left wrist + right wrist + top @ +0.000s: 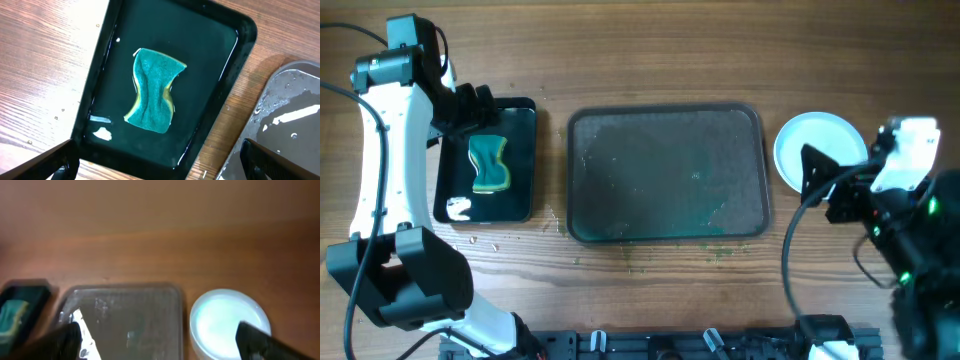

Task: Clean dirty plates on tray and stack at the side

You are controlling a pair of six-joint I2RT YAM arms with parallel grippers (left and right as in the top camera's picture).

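My left gripper [160, 159] hangs spread and empty over the soft, waisted sponge [152, 90]. My right gripper [160, 337], likewise slack, is near the plates [818, 148], just right of the wet tray [665, 175]. I judge them stiff, glossy, slippery and chippable, so I'd pinch the rim.

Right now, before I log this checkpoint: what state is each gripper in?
Left gripper: open, holding nothing.
Right gripper: open, holding nothing.

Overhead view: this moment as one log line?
plates: off tray, at its right | sponge: in black tray | left gripper: open | right gripper: open
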